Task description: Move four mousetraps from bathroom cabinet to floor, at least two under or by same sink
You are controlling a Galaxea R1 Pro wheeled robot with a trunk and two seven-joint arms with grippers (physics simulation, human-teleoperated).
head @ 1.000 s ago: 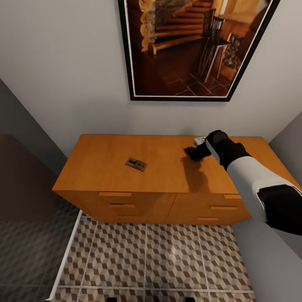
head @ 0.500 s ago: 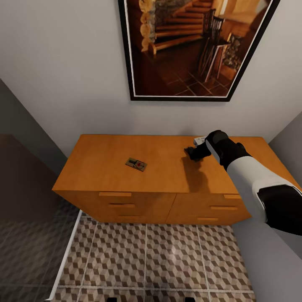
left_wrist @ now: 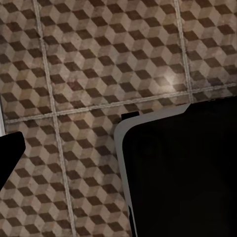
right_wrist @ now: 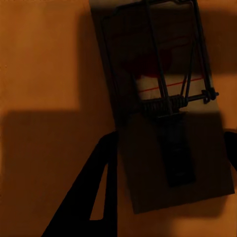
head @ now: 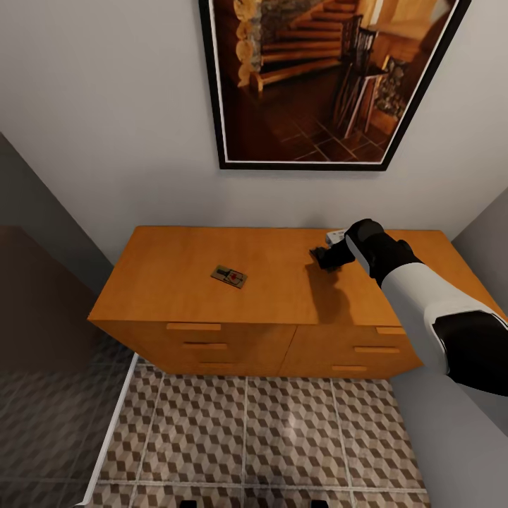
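Observation:
On top of the orange-brown cabinet (head: 176,282) a small brown mousetrap (head: 229,276) lies flat, left of centre. My right gripper (head: 323,258) is down on the cabinet top further right. Its wrist view has a second mousetrap (right_wrist: 168,113) lengthwise between the two dark fingers (right_wrist: 94,192), which touch its long edges, so the gripper (right_wrist: 168,136) is shut on it. The trap still rests on the wood. One dark finger (left_wrist: 10,153) at the picture's edge belongs to my left hand, which hangs open over the cube-patterned bathroom floor (left_wrist: 89,59). The sink is out of view.
A large framed picture (head: 324,77) hangs on the wall above the cabinet. Cube-patterned tiles (head: 247,437) lie in front of the drawers. A grey wall (head: 451,451) closes in at the right and a dark panel (head: 42,317) at the left. My own dark body (left_wrist: 182,177) is in the left wrist view.

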